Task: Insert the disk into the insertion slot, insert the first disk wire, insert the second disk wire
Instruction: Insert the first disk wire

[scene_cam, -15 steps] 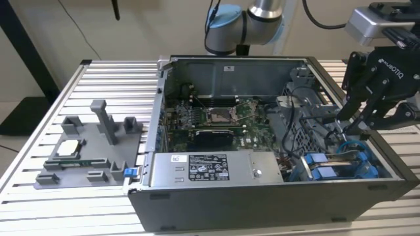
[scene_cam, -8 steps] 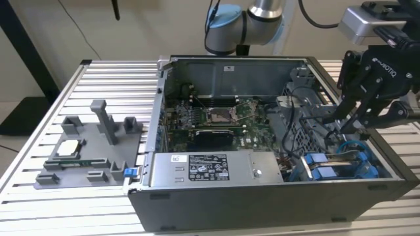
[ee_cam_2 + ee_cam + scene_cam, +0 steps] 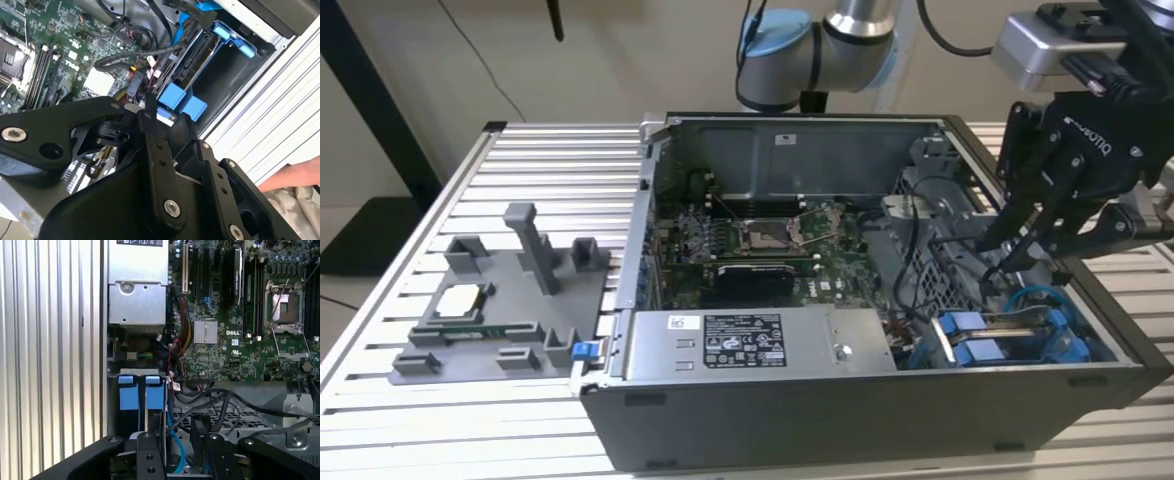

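Already the disk sits on edge inside the insertion slot, at the corner of the open computer case toward the exterior view's right. Little of it shows: a slim silver-grey edge clipped in a bright blue plastic frame, with two blue tabs side by side at the mouth of the bay. Its label is hidden. The slot belongs to the grey perforated drive cage, which lies just beside the motherboard.

The gripper hangs over the cage, pointing down into the case, close above the disk. Its black fingers stand apart. In the first wrist view a blue wire and a patch of perforated metal show through the gap between them. The blue wire curves up beside the disk's frame, and several black cables cross the cage — where their ends go cannot be made out. A grey power-supply box with a black label lies along the case's near wall, next to the blue tabs. The case rests on a slatted metal table.
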You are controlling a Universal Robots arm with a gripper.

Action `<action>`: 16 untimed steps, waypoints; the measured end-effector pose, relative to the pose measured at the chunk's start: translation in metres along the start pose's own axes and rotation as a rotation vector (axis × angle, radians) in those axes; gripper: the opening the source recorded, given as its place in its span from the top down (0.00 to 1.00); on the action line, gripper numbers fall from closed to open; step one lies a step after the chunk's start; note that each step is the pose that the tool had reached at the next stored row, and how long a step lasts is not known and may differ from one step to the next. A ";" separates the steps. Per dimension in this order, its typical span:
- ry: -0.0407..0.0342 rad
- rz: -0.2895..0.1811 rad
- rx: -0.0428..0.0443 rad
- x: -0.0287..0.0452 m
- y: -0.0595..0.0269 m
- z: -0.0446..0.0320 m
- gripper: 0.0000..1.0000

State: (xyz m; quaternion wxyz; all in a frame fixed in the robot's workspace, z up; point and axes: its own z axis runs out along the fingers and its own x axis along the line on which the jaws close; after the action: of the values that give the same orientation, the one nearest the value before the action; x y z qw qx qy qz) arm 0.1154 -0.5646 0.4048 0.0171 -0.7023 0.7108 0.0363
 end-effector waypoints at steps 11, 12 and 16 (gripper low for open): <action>-0.0005 -0.012 0.0342 -0.0236 0.0056 0.0036 0.00; -0.0004 -0.015 0.0415 -0.0245 0.0057 0.0042 0.00; -0.0005 -0.032 0.0766 -0.0257 0.0067 0.0070 0.00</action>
State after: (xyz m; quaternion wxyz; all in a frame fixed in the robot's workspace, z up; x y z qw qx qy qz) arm 0.1089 -0.5384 0.4000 0.0447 -0.7124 0.7003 0.0089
